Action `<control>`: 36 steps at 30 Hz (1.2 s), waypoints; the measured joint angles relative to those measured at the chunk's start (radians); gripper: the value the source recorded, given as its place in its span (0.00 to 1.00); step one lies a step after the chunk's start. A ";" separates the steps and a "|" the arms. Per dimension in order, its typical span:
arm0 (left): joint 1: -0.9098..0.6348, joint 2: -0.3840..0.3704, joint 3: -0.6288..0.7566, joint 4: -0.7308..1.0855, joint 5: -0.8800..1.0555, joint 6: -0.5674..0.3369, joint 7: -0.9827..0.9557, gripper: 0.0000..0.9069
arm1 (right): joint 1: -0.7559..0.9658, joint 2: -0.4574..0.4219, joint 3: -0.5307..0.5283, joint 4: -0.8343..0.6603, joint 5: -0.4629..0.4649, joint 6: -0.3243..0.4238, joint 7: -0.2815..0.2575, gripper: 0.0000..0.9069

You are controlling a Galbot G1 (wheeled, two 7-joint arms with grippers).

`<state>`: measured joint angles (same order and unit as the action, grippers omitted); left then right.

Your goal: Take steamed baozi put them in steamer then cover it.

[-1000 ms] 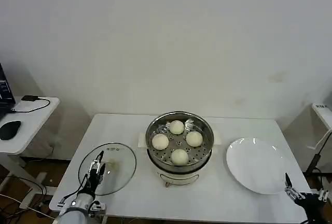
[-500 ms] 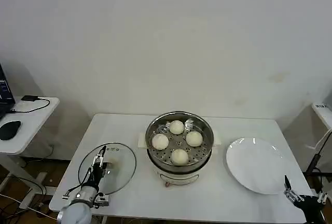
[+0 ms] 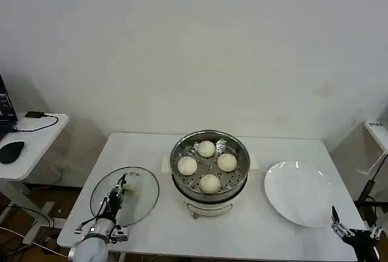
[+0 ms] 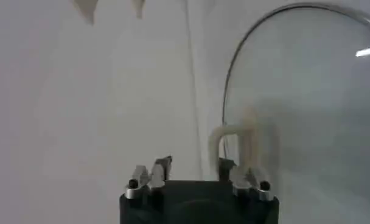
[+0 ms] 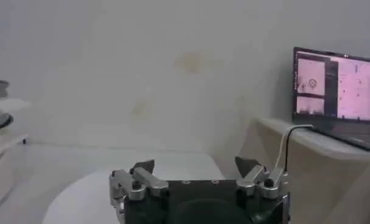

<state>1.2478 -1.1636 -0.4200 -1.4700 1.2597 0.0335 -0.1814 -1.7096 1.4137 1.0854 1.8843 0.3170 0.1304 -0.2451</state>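
The steamer (image 3: 210,196) stands mid-table with four baozi on its perforated tray: one at the back (image 3: 207,148), one left (image 3: 187,165), one right (image 3: 227,162), one at the front (image 3: 210,183). The cover (image 3: 139,204) lies flat on the table left of the steamer. My left gripper (image 3: 120,184) hovers over the cover, open. In the left wrist view the left gripper (image 4: 195,163) has its tips beside the cover's pale handle (image 4: 236,141), one tip close against it, nothing clamped. My right gripper (image 3: 351,233) waits open at the table's front right corner.
A white plate (image 3: 300,193) lies right of the steamer; the plate (image 5: 81,195) also shows under the right gripper (image 5: 194,165). A side table (image 3: 33,137) with a mouse and cables stands far left. A laptop (image 5: 335,85) sits on it.
My left gripper has moved forward over the cover, nearer its handle. My right gripper has sunk slightly at the front right corner. The baozi and steamer have not moved.
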 measured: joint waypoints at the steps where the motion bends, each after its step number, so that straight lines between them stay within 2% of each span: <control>1: 0.001 -0.001 0.000 0.000 -0.001 -0.001 -0.002 0.00 | 0.000 0.000 -0.001 0.001 -0.001 0.000 -0.001 1.00; 11: 0.025 -0.005 -0.028 -0.030 -0.019 -0.003 -0.041 0.00 | 0.001 0.001 -0.014 0.017 -0.008 -0.001 -0.001 1.00; 19: 0.084 0.018 -0.071 -0.135 -0.056 0.020 -0.070 0.00 | -0.001 0.002 -0.020 0.023 -0.022 0.007 -0.002 1.00; 28: 0.127 0.067 -0.094 -0.331 -0.135 0.096 0.000 0.00 | 0.002 -0.002 -0.039 0.019 -0.048 0.017 -0.004 1.00; 36: 0.091 0.128 -0.057 -0.477 -0.184 0.193 0.100 0.00 | 0.014 0.000 -0.058 0.020 -0.069 0.021 -0.004 1.00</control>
<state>1.3392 -1.0358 -0.4771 -1.9470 1.0755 0.2268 -0.0816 -1.6960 1.4133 1.0274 1.9039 0.2484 0.1512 -0.2487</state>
